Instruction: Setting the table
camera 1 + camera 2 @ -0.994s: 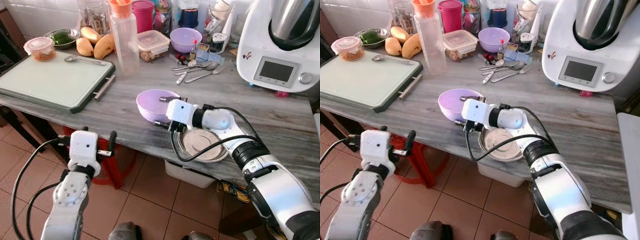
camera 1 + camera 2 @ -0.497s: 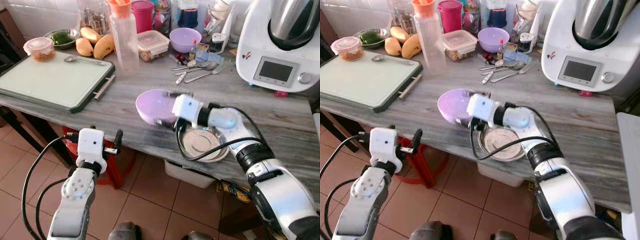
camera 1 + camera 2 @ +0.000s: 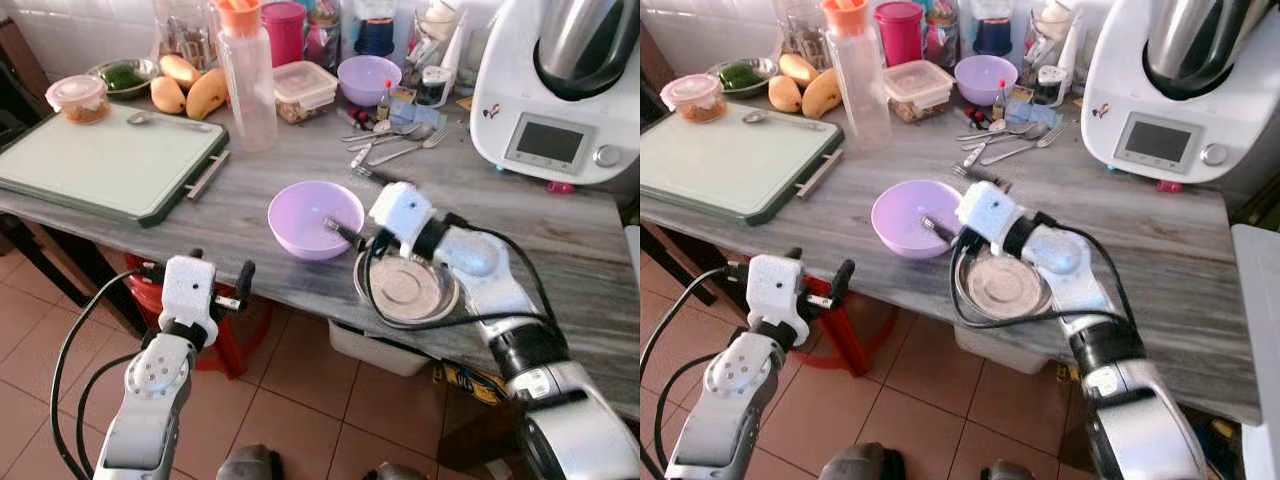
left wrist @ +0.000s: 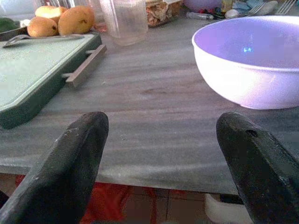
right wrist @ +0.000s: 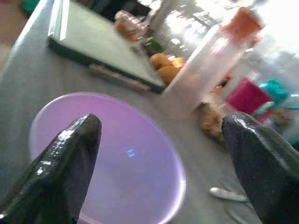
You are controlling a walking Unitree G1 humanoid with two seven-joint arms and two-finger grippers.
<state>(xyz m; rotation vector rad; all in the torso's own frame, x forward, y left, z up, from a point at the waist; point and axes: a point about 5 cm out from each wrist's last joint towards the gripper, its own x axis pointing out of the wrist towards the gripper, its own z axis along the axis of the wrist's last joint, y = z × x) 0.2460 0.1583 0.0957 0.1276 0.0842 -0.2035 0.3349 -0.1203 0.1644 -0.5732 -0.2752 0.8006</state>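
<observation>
Grey marble-patterned table (image 3: 250,215), front edge nearest the robot. Left hand (image 3: 218,292) is held a little above and in front of that edge, over the tiled floor (image 3: 290,400); fingers spread wide, holding nothing. Its wrist view looks level across the table top at the lilac bowl's (image 3: 316,218) outer wall.

Steel plate (image 3: 405,288) lies flat at the front edge, right of the bowl, partly under the right arm's cable. The lilac bowl stands upright, mouth up, just left of the plate and a little back from the front edge. It is round, so no long axis to record. Whether bowl and plate touch cannot be told.

Right hand (image 3: 349,203) is at the bowl's right rim, fingers parted wide. One finger reaches over the rim into the bowl, the other lies outside behind it; neither visibly grips. The right wrist view (image 5: 159,154) confirms a wide gap with the bowl's interior below it.

Head views show the layout farther back: green cutting board (image 3: 100,160) at the left edge, loose cutlery (image 3: 395,145) mid-table, clear bottle with orange cap (image 3: 247,75), lidded food box (image 3: 305,88), second lilac bowl (image 3: 370,78), mangoes (image 3: 190,88), and a white kitchen machine (image 3: 560,90) at the far right corner.
</observation>
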